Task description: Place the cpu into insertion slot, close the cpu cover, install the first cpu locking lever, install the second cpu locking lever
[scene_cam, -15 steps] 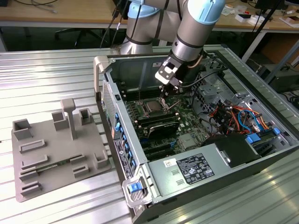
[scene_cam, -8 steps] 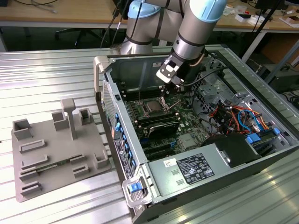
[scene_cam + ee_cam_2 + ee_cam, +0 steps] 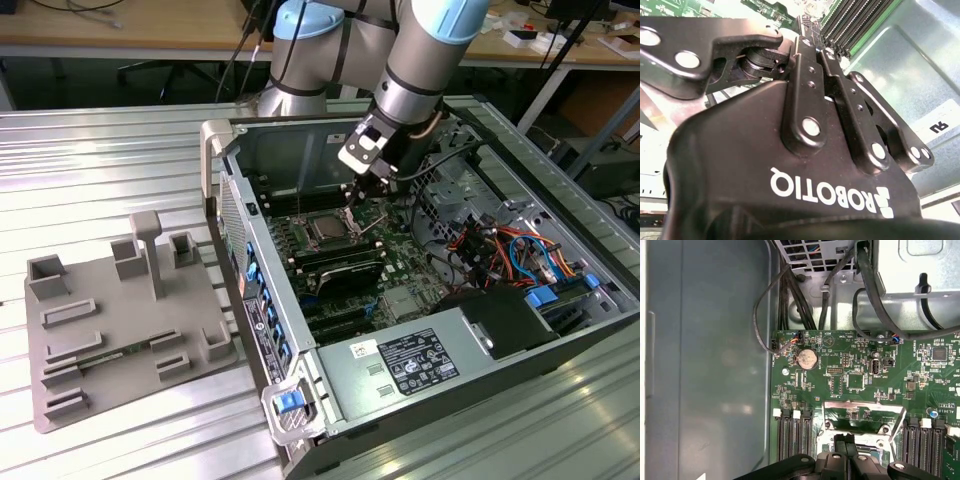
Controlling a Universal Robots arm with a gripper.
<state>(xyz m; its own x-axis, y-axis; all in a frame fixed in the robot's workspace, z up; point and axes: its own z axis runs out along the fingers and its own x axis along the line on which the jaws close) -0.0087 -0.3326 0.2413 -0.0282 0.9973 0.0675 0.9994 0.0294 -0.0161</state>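
Ribbed metal tabletop (image 3: 100, 160) is carrying the opened computer case (image 3: 300, 150), and I am hanging my gripper (image 3: 363, 193) inside it. Its fingers (image 3: 840, 447) are pressing narrowly together, right at the rim of the insertion slot (image 3: 341, 222), where the cpu (image 3: 326, 233) is lying in the green circuit board (image 3: 805, 390).
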